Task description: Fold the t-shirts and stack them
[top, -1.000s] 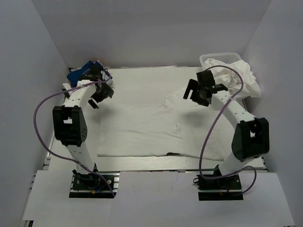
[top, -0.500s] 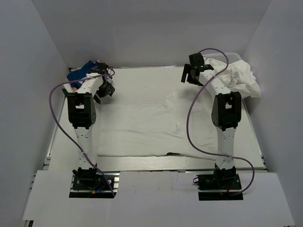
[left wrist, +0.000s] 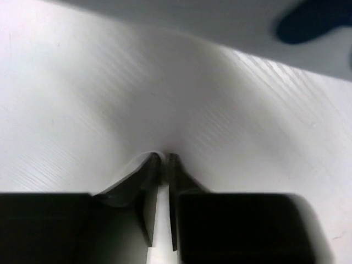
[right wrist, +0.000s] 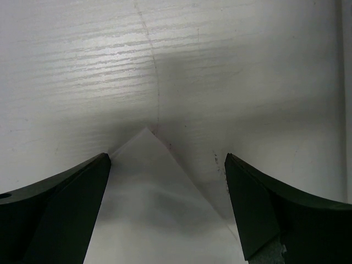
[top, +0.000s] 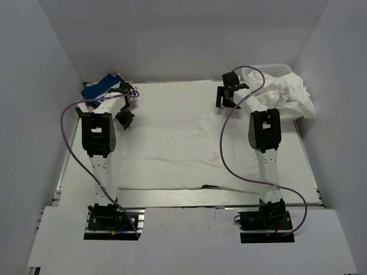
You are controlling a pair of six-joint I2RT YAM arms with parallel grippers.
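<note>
A white t-shirt (top: 183, 154) lies spread flat on the table. My left gripper (top: 125, 117) is down at its far left corner. In the left wrist view its jaws (left wrist: 164, 159) stand shut, with a thin curl of white cloth pinched at the tips. Over the shirt's far right part my right gripper (top: 225, 97) hangs open. A pointed corner of the white t-shirt (right wrist: 154, 209) lies between its spread fingers (right wrist: 82, 187), touching neither. A folded blue t-shirt (top: 100, 86) sits at the back left corner and shows as a dark blue patch (left wrist: 316, 19).
A white mesh basket (top: 269, 70) at the back right holds a heap of crumpled white t-shirts (top: 289, 94) spilling over its right side. Grey walls close in the table on three sides. Purple cables loop off both arms.
The left gripper has gone from open to shut at the shirt's far left corner. Both grippers have come down, and the right gripper has shifted left and further back.
</note>
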